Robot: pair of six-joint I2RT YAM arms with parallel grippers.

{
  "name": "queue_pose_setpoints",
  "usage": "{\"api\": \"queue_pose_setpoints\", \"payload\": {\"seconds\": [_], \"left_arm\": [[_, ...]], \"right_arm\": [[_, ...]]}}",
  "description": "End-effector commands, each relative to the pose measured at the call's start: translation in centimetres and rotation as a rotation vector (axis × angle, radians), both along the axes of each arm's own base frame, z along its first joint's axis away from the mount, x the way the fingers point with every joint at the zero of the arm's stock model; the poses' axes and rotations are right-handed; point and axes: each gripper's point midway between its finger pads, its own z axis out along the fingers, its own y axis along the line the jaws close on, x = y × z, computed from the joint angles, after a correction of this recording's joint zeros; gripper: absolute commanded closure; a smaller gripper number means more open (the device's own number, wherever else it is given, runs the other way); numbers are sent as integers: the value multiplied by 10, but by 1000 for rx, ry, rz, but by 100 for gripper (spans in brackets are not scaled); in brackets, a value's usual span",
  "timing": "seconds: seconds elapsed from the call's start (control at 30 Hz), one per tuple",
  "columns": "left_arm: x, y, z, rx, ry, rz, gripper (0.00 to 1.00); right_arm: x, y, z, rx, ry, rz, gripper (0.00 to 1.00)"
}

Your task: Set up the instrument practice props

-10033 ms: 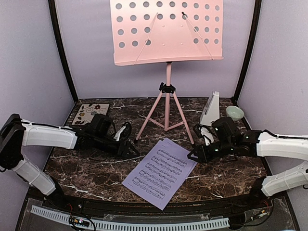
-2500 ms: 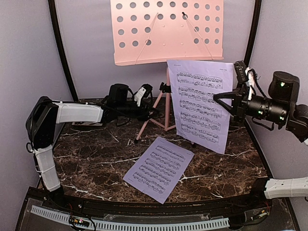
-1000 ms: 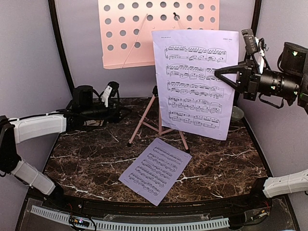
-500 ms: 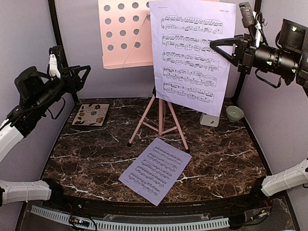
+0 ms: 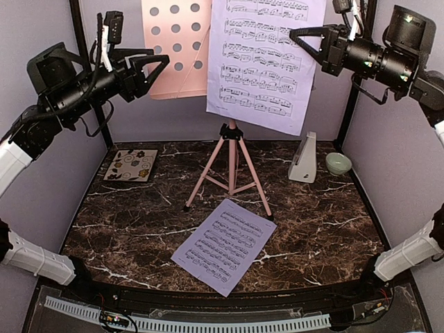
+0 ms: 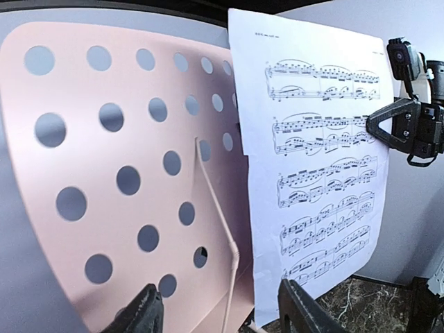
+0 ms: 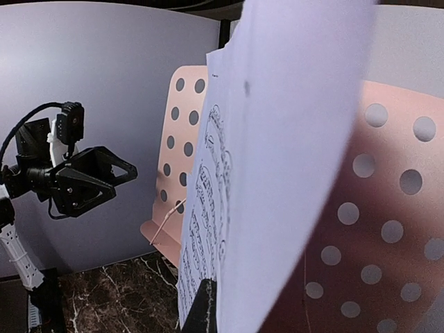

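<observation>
The pink music stand's perforated desk [image 5: 177, 48] stands high at the back on tripod legs [image 5: 230, 170]. My right gripper [image 5: 300, 38] is shut on the right edge of a lavender sheet-music page [image 5: 263, 62] that hangs in front of the desk's right half. In the right wrist view this page [image 7: 291, 139] fills the middle, beside one dark finger [image 7: 205, 305]. My left gripper [image 5: 156, 69] is raised and open, facing the desk [image 6: 125, 173] with nothing between its fingers [image 6: 142, 312]. Another lavender page [image 5: 223, 245] lies flat on the table. The white metronome [image 5: 304, 158] stands at the back right.
A floral square tile [image 5: 131, 165] lies at the back left of the marble table [image 5: 125, 229]. A small pale green bowl [image 5: 338, 163] sits right of the metronome. Black frame posts [image 5: 82, 76] and lavender walls close in the back and sides.
My left arm has swung up toward the stand's desk. My right gripper has lifted the page higher in front of the desk.
</observation>
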Motion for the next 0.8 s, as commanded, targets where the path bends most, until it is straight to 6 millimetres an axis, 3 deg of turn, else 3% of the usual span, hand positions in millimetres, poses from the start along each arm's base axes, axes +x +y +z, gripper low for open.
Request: {"api": "queue_pose_setpoints", "payload": {"seconds": [0.0,0.2,0.47,0.77], "left_arm": [[4,-20,19,5,-40,-8,42],[25,-41,19,15,10,2,42],[41,-58,19,-11,62,8,47],[52,-66,17,-59,94,24,65]], "right_arm": [[5,-15,41,83,-114,-81,100],[17,-19,53,77,-162,-156,100],[28,-28,56,71,-186,-241,100],[37,-39,60,89,-213,-331,100]]}}
